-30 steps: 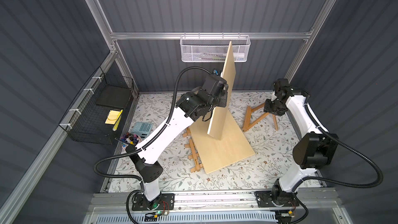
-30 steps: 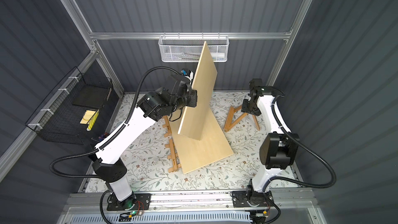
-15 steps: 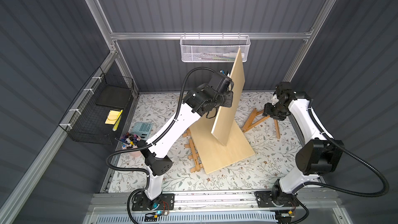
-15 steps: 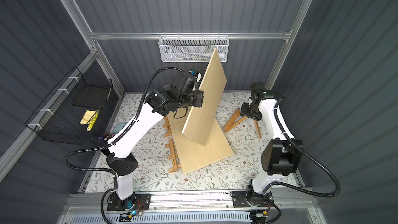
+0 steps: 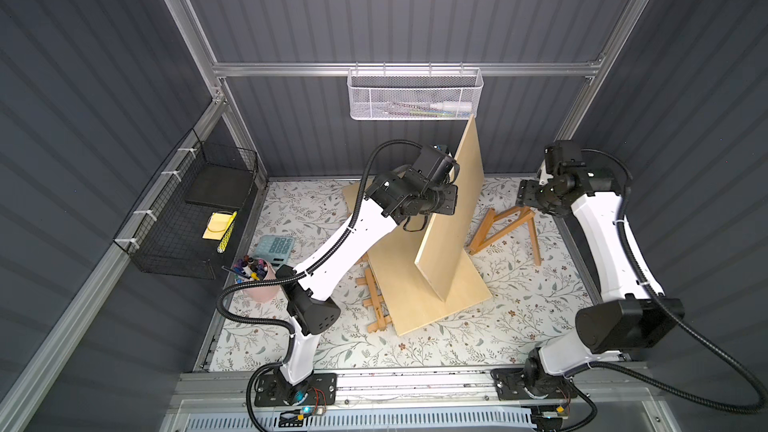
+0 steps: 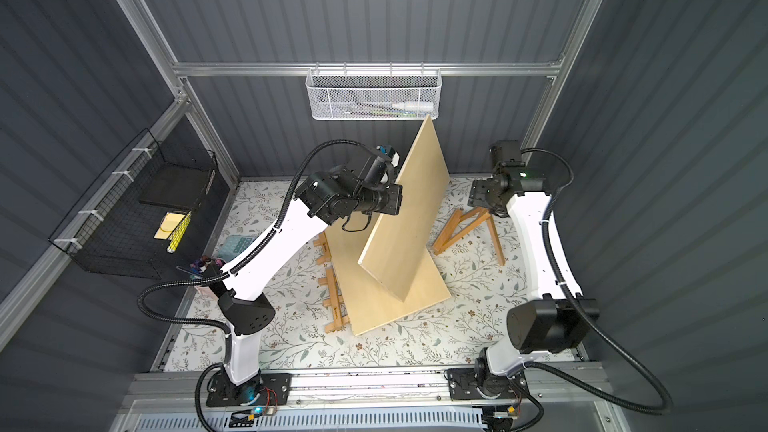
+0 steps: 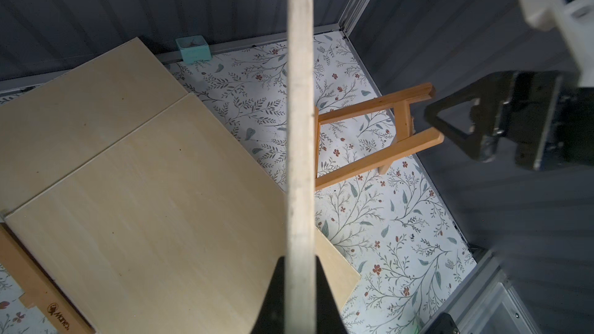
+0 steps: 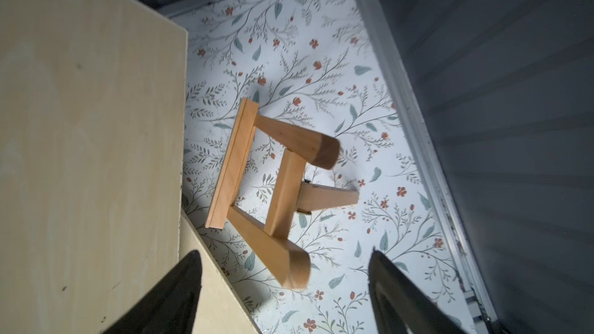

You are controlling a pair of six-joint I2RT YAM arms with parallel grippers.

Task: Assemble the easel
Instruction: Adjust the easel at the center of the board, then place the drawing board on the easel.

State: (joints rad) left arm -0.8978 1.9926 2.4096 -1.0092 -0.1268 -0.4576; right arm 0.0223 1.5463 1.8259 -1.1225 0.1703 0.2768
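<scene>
The left fingers pinch the edge of a wooden panel, held upright. The right fingers stand wide apart and empty, just beside the top of the small easel, not touching.

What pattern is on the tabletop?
White tabletop with grey-green leafy sprigs and small red flowers, clearest in the right wrist view.

Middle of bench: flat boards stacked, overlapping an easel frame lying flat along their left edge. Above them: raised board on edge, tilted, pinched in left gripper. Right of the boards, towards the back: standing easel. Left edge: calculator, pen cup just in front of it. Back wall: mesh basket. Left wall: wire basket.
</scene>
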